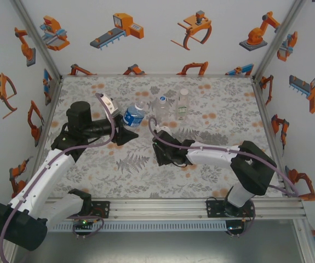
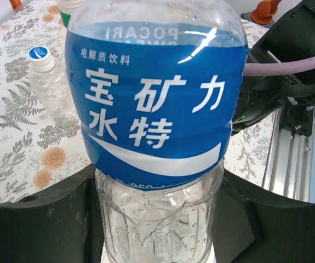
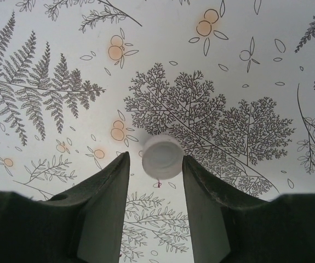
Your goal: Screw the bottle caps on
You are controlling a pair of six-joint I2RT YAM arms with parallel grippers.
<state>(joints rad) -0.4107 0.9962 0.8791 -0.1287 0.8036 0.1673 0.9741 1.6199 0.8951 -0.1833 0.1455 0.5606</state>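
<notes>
Little is done, by my reading: the left claw (image 2: 157, 222) pinches the blue-label bottle (image 2: 157, 98) below its label, while the right claw (image 3: 155, 164) stands spread either side of a white cap (image 3: 161, 155) lying on the worktop (image 3: 256, 55), not yet lifted.

We see a glossy clear plastic bottle (image 2: 157, 219) with a shiny blue label (image 2: 157, 109), and a smooth matt white plastic cap (image 3: 161, 157).

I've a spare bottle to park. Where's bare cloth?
Free: the far-right cloth between the green-label bottle and the right wall, and the near strip along the base rail. Crowded: the middle, where the left gripper holds the blue-label bottle beside the plain bottle and the right gripper straddles a cap.
</notes>
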